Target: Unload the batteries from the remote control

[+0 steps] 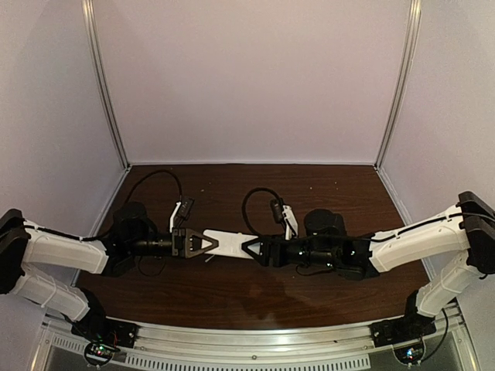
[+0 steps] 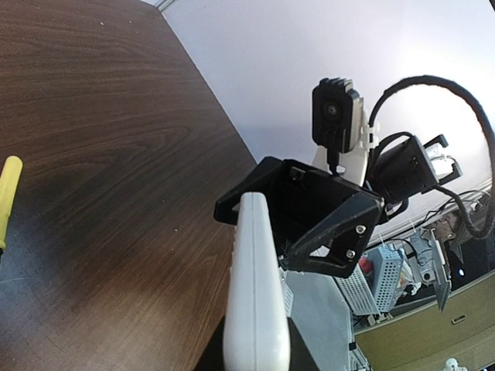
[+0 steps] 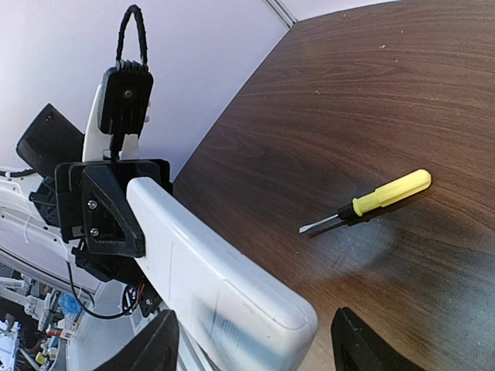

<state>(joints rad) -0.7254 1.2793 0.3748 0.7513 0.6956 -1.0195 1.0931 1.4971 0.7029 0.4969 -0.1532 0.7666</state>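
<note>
The white remote control is held level above the table between my two grippers. My left gripper is shut on its left end; in the left wrist view the remote shows edge-on. My right gripper is open, and its fingers stand apart on either side of the remote's right end. The remote's back faces the right wrist camera with its ribbed cover closed. The batteries are hidden inside.
A yellow-handled screwdriver lies on the dark wooden table below the remote; its handle tip shows in the left wrist view. White walls with metal posts enclose the table on three sides.
</note>
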